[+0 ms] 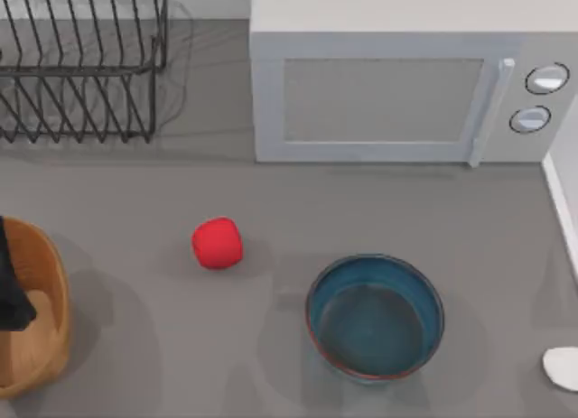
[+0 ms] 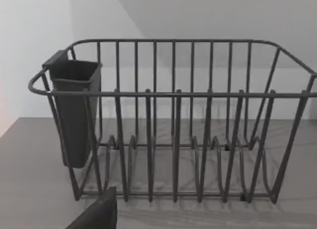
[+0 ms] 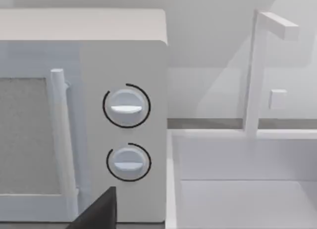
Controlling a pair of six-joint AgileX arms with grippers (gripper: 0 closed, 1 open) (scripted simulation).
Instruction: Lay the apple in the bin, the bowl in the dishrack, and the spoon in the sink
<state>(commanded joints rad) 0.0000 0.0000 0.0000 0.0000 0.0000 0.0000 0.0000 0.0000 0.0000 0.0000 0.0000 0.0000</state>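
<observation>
No item has yet been placed; the task stands at its opening step, as I judge it.

The apple, a plain bright-red, slightly blocky lump, rests on the grey surface left of centre, well apart from the bin. The bin, a tan-orange basket with a thick curved wall and paler inside, sits at the left edge of the surface, with nothing of the task seen inside it.

The bowl, deep, teal-blue with a thin reddish-brown rim, stands upright and unfilled right of centre, in front of the microwave.

The dishrack, black wire with slanted prongs, occupies the far left corner. Its slots hold nothing, and a dark cutlery cup hangs at one end.

The spoon shows as a white rounded piece at the near right edge. The sink, with its white tap, lies beside the microwave at the right.

A dark part of the left arm hangs over the bin. Whether either pincer is released or clenched I cannot tell.

Judgement: the next move calls for a pincer to descend on one item, plausibly the apple, nearest the left arm.
</observation>
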